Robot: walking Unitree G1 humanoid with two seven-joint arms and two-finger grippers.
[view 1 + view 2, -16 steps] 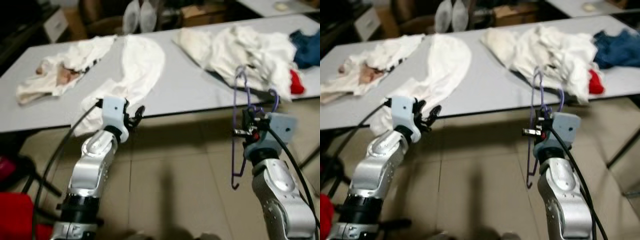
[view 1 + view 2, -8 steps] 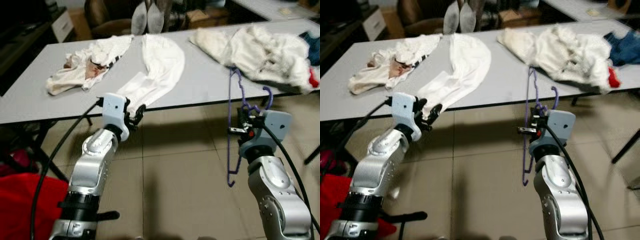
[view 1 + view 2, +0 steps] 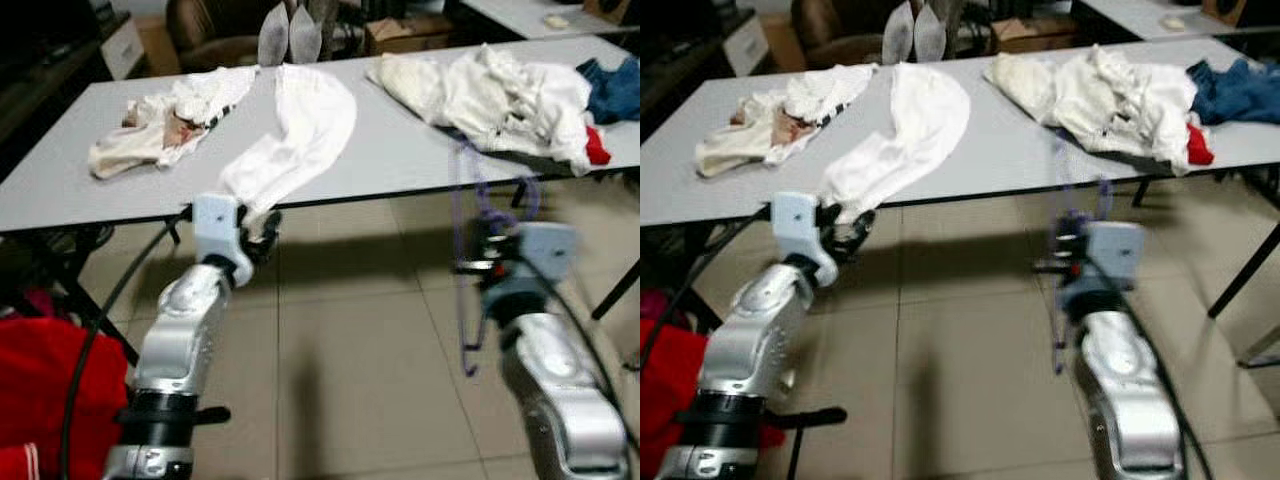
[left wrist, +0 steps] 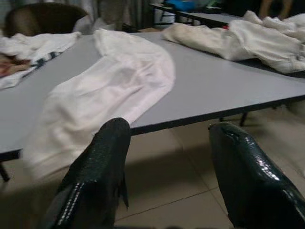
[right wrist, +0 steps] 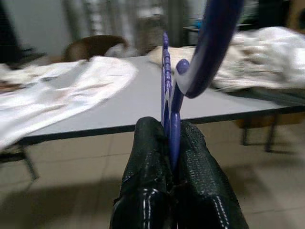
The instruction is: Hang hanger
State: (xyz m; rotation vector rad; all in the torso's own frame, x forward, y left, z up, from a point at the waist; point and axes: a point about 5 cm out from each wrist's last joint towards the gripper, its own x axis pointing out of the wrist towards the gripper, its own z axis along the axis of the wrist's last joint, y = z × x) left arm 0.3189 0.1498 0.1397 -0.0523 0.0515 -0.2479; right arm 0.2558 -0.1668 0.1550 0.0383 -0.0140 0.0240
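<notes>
The purple hanger (image 3: 466, 260) stands upright, its long axis vertical, hook (image 5: 209, 45) out to the right, lower end hanging toward the tiled floor (image 3: 350, 380). It is thin, plastic and blurred in the eye views. The right gripper (image 5: 172, 157) clamps it between both fingers, before the grey counter (image 3: 400, 150). The left gripper (image 4: 167, 167) is spread wide near a white garment (image 4: 109, 90).

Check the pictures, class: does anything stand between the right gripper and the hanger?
Nothing does. The right gripper is already shut on the purple hanger, clamping its bar between both fingers in front of the table. The left gripper is open, holding nothing.
</notes>
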